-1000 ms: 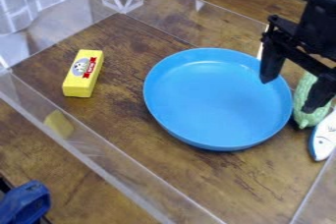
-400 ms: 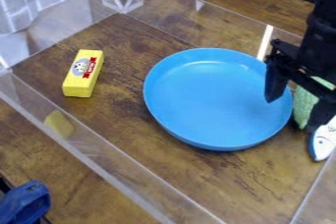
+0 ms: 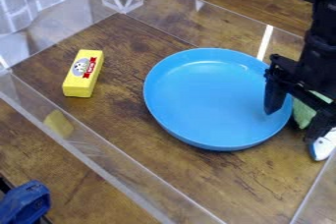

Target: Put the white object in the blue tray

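Observation:
The blue tray (image 3: 197, 95) lies on the wooden table, right of centre, with nothing in it. The white object (image 3: 320, 145) lies just off the tray's right rim, at the picture's right edge, and is partly cut off. My gripper (image 3: 300, 110) points down at the tray's right rim with its dark fingers (image 3: 274, 90) spread: it is open and holds nothing. It stands low over a green bumpy thing (image 3: 306, 116), which it partly hides. The white object is just below and to the right of the gripper, apart from it.
A yellow block (image 3: 84, 73) lies on the table left of the tray. Clear plastic walls (image 3: 79, 140) fence the table at the front and back. A blue thing (image 3: 20, 204) sits outside the wall at the bottom left.
The gripper has come down, ending lower in the picture at the tray's right rim and covering more of the green thing. It has stayed open. Nothing else has moved.

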{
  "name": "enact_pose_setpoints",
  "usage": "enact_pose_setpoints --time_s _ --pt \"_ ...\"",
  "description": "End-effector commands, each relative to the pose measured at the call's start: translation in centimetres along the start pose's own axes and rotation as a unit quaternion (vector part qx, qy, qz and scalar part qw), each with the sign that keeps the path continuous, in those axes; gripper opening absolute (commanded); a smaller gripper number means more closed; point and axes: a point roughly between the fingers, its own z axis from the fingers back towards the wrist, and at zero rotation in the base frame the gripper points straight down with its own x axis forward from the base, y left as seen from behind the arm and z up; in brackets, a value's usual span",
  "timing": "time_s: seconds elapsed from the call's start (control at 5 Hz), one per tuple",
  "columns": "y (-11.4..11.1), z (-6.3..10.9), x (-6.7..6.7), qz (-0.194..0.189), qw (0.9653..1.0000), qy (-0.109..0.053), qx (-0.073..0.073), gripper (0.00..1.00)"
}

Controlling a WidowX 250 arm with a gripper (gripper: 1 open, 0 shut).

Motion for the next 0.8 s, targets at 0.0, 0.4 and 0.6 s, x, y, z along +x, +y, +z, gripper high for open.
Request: enact_pose_setpoints --time_s 0.0,0.4,0.6 --pt "0.7 1.3 0.2 0.009 0.9998 -0.017 0.001 1.0" --pt "1.6 1.6 -0.4 0.022 0.9997 -0.008 0.01 1.0" --pt "2.1 3.3 -0.9 0.033 0.9992 -0.013 0.02 1.0"
